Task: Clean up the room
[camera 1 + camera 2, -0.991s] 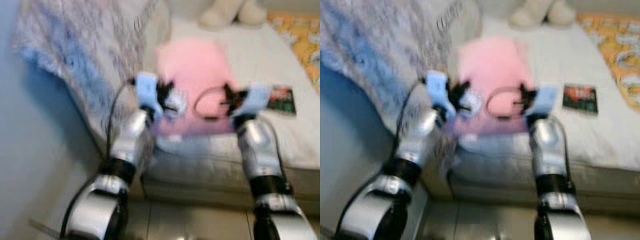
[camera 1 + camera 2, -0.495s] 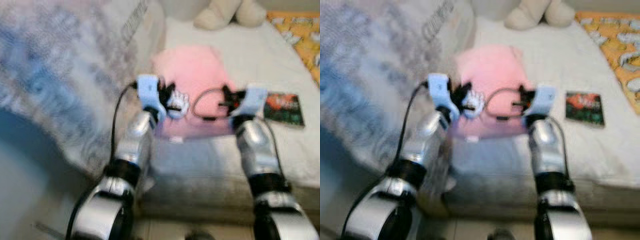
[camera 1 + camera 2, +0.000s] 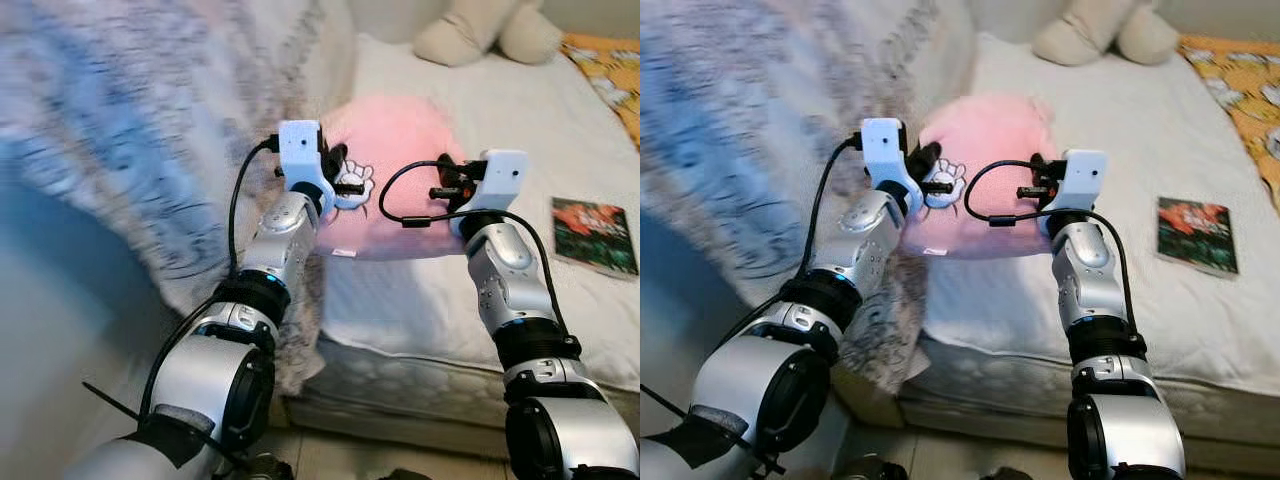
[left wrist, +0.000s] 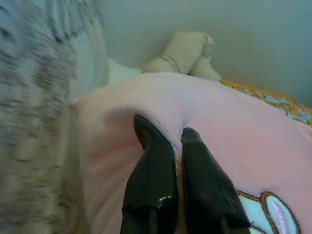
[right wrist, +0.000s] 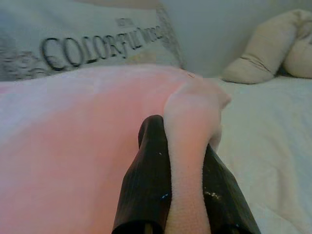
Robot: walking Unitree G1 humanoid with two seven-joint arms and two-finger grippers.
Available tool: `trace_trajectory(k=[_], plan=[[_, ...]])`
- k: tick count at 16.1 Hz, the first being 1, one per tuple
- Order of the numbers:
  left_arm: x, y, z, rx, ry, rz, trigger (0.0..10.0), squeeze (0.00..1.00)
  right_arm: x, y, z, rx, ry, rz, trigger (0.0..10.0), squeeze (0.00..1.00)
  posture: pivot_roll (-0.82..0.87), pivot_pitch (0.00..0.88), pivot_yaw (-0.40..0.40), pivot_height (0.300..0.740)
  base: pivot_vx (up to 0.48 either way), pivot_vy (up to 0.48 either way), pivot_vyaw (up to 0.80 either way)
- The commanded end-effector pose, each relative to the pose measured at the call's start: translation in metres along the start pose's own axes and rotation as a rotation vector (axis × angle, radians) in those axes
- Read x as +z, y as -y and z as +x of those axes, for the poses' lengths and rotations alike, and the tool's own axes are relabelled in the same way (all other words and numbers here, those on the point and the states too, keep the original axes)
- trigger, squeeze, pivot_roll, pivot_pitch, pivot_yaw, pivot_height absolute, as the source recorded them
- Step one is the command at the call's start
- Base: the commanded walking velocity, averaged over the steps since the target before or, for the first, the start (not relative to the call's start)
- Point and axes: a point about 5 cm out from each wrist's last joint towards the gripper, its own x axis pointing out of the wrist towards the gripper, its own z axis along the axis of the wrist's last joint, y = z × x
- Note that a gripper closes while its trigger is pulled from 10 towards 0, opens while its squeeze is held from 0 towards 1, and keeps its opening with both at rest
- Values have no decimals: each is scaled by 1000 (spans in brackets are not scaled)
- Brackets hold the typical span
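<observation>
Two grippers, both on one pink plush pillow [image 3: 395,135]. Left gripper [image 4: 178,141]: two black fingers closed, pinching a fold of the pink pile. Right gripper [image 5: 183,134]: fingers closed on a raised ridge of the same fabric. Both silver arms reach forward, roughly level, over the bed [image 3: 480,290] edge. Pillow soft, fuzzy, lifted above the white mattress. On the bed: one book [image 3: 594,234], flat, right of the pillow; one beige plush toy [image 3: 488,28] beyond it.
</observation>
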Motion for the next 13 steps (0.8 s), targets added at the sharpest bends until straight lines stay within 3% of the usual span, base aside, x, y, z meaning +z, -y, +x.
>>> trace_trajectory(k=[1, 7, 9, 13], plan=[[17, 8, 6, -36, 61, 44, 10000, 0, 3, 1, -2, -8, 22, -1, 10000, 0, -120, 0, 32, 740, 480, 0, 0], [14, 10, 8, -31, 49, 15, 10000, 0, -2, 2, -4, -7, 15, -5, 10000, 0, -118, 0, 35, 740, 480, 0, 0], [12, 11, 9, -18, 32, 42, 10000, 0, -2, 3, -4, -12, 13, -5, 10000, 0, -114, 0, 38, 740, 480, 0, 0], [19, 12, 13, 5, 34, 53, 10000, 0, -5, 1, -1, 7, -15, -15, 10000, 0, -112, 43, 41, 740, 0, 0, 0]])
